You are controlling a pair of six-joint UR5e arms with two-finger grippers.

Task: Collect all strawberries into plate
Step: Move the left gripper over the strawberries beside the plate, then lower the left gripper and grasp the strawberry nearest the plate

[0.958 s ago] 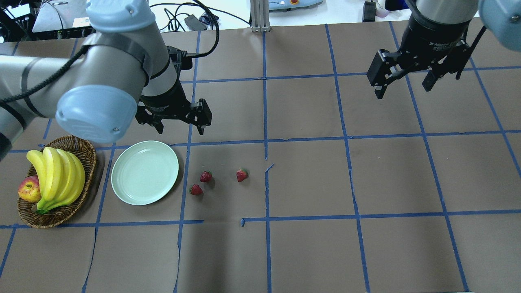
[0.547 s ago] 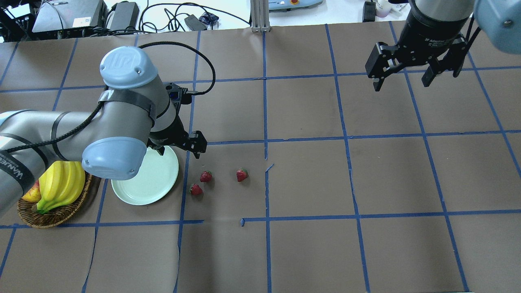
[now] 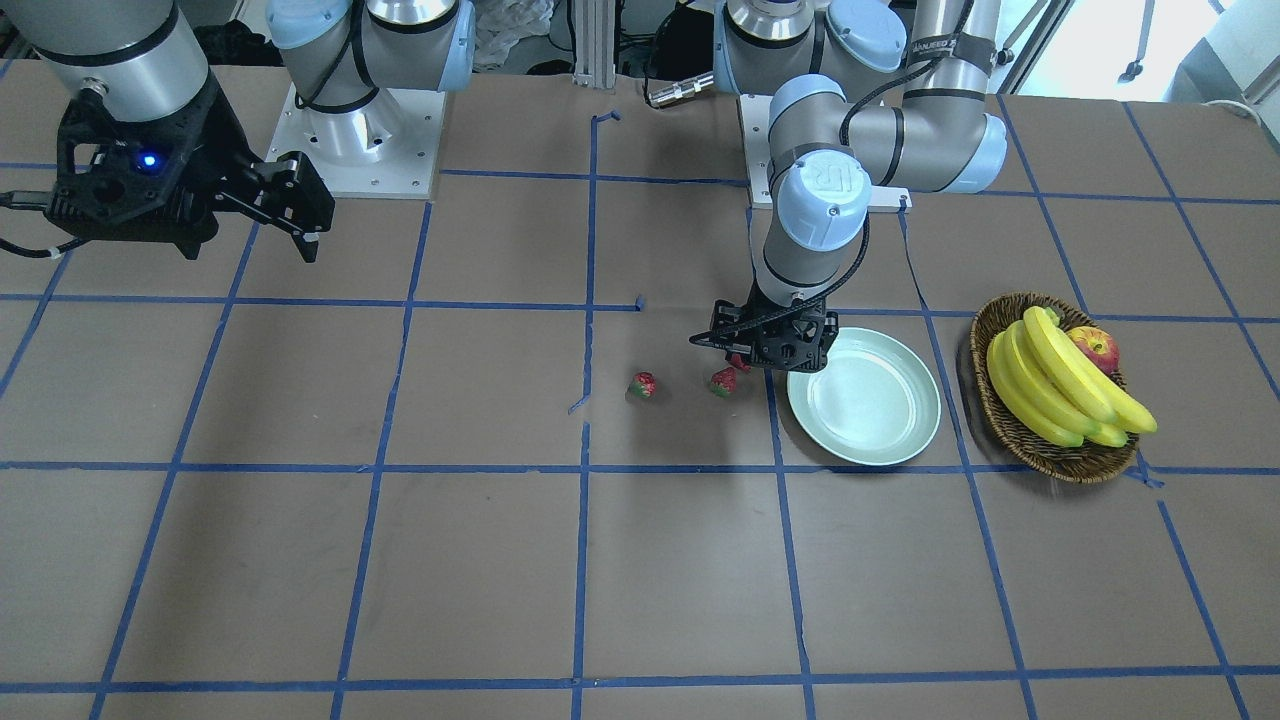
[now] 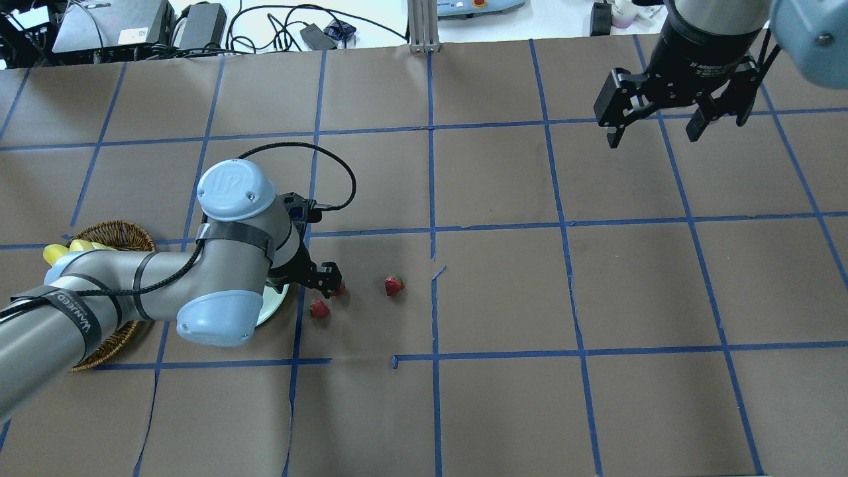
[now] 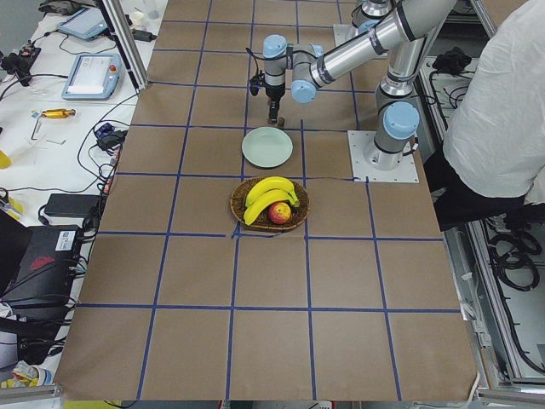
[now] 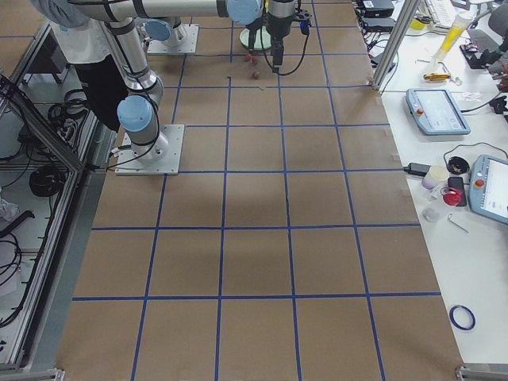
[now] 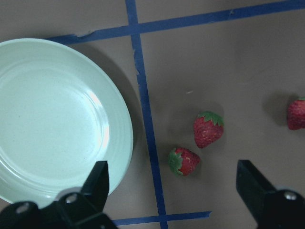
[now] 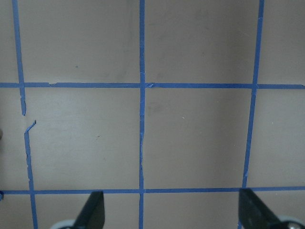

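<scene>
Robotics lab: taped-grid table (image 4: 503, 291), teach pendants (image 6: 432, 111) on side bench (image 6: 484, 262), alu frame post (image 6: 394, 44).

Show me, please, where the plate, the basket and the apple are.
plate (image 3: 865, 400): front-facing view, on its bare middle.
basket (image 3: 1045, 455): front-facing view, on its woven front wall.
apple (image 3: 1095, 350): front-facing view, on its red side.

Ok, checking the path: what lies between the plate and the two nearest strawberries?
Only a blue tape line separates the plate from those strawberries, seen in the left wrist view.
</scene>
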